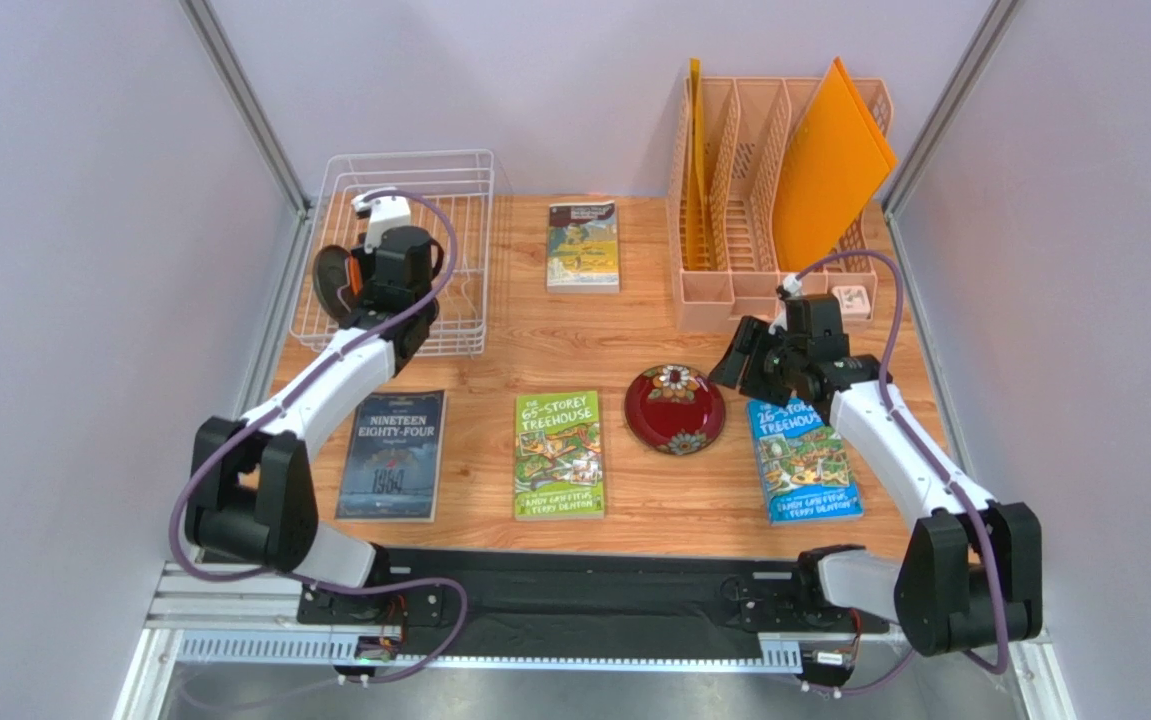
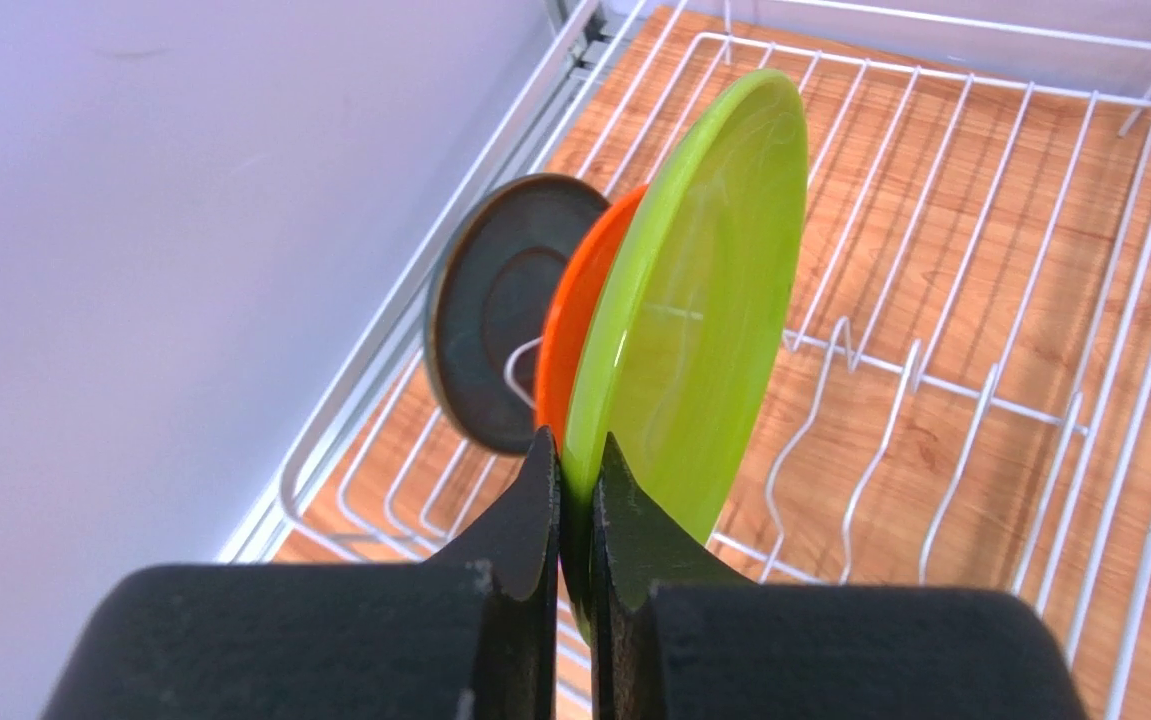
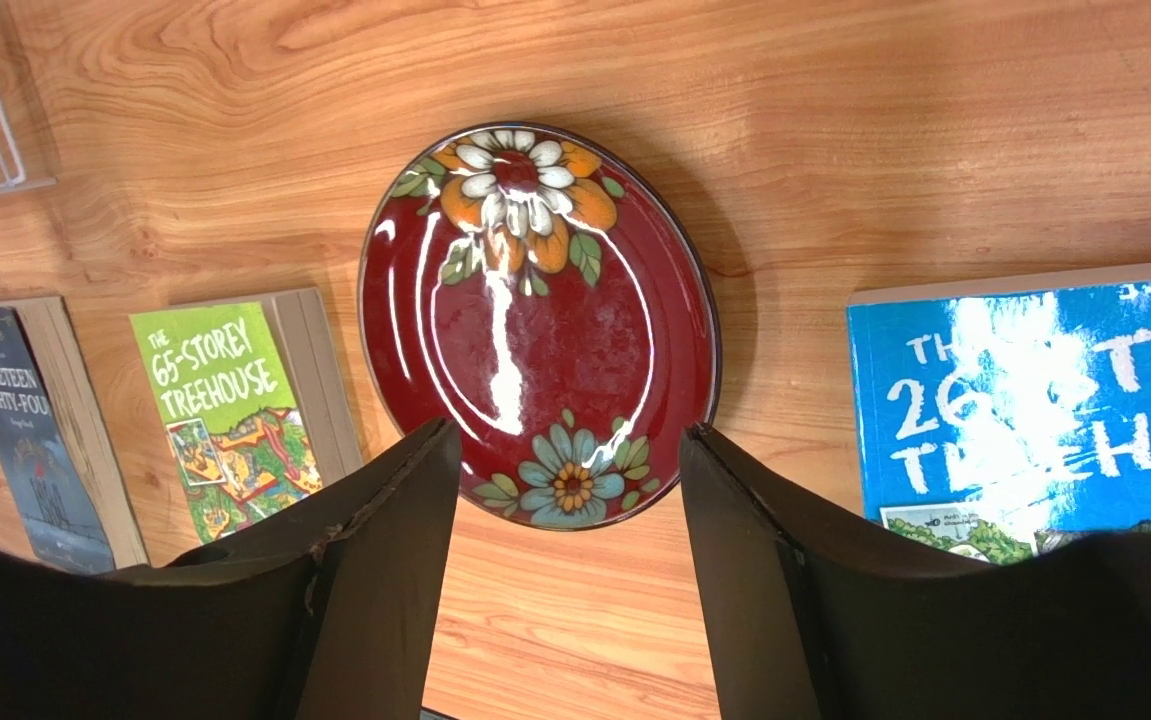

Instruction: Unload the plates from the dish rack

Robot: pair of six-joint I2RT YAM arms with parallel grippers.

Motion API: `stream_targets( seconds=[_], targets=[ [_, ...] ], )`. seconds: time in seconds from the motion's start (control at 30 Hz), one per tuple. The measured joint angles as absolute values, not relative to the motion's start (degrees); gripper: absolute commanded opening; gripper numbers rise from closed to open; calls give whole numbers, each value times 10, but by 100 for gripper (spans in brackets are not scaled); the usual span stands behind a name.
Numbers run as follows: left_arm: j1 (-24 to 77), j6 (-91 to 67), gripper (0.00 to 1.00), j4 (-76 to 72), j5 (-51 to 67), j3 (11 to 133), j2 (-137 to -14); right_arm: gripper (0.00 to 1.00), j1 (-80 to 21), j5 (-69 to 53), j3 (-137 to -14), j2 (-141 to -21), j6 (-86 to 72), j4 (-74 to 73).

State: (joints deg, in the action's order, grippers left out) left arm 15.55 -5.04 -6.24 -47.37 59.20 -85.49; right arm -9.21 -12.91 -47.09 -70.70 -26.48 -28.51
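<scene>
Pinching lime green plate [image 2: 701, 285] by rim, left jaws inside dish rack [image 1: 446, 255]; orange plate [image 2: 578, 318] close behind, may drag or topple on lift; thin grip may slip. Right jaws spread above dark red plate [image 3: 536, 323], flat on desk [image 3: 867, 135].

The white left arm [image 1: 318, 383] with black joints reaches forward to the far left of the bench. Its black two-finger claw [image 2: 578, 465] is pinched almost together on the rim of a lime green round plate [image 2: 701, 285]. The white right arm [image 1: 897, 435] angles forward and inward with its wrist tipped down. Its black two-finger claw [image 3: 566, 450] has its fingers spread wide apart.
</scene>
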Motion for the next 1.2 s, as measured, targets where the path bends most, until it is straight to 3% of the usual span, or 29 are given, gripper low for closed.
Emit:
stream_targets(
  seconds=[0.17,0.4,0.7,1.2],
  targets=[
    [152,-109,0,34,-420,578,-746,61,-97,-134,-471,-682,-265,-285],
    [153,-210,0,83,-214,543,-619,62,-123,-172,-471,-669,-266,-265],
    [155,-326,0,74,25,470,-611,62,-190,-217,-471,-667,-287,-189],
    [155,-425,0,-18,143,420,-618,62,-249,-234,-472,-708,-318,-116]
  ],
)
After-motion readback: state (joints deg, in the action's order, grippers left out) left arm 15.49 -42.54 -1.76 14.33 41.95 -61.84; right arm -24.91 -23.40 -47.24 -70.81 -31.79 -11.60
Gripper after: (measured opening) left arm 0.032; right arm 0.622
